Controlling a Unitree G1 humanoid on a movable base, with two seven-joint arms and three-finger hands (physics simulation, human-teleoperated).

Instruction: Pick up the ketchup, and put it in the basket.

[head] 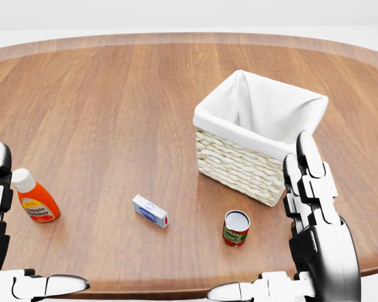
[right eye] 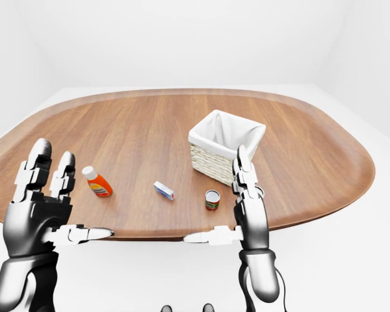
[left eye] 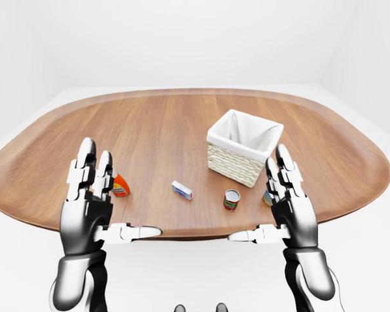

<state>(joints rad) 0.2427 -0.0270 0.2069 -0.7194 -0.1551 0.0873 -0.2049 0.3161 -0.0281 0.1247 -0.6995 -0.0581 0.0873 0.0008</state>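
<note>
Ketchup bottle: upright near the table's left near edge, just right of the open, empty left hand; right hand, also open and empty, well apart; basket far right.

We find some legible text. The ketchup bottle, the small white box and the red can carry labels, the bottle's reading "Tomato Ketchup" and the can's "SAUCE", the box's print too small to read.
</note>
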